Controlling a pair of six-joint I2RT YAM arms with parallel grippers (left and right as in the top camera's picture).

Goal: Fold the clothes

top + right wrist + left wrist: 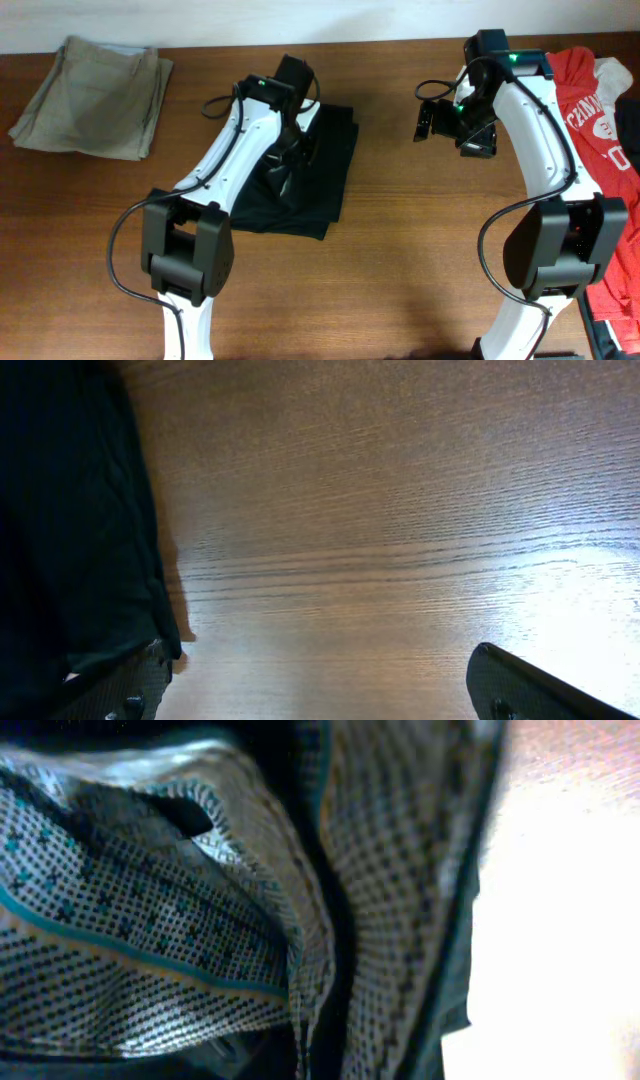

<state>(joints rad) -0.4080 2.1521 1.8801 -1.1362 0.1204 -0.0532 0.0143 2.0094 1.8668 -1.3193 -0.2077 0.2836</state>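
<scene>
A dark garment lies folded on the table's middle. My left gripper is a little above the table, with a bunch of the cloth raised around it. The left wrist view is filled with its dotted, teal-edged fabric; the fingers are hidden in it. My right gripper hovers open and empty above bare wood to the garment's right. In the right wrist view both its fingers stand wide apart, with the dark garment's edge at the left.
A folded khaki garment lies at the far left. Red and white clothes are heaped at the right edge. The wooden table is bare in front and between the arms.
</scene>
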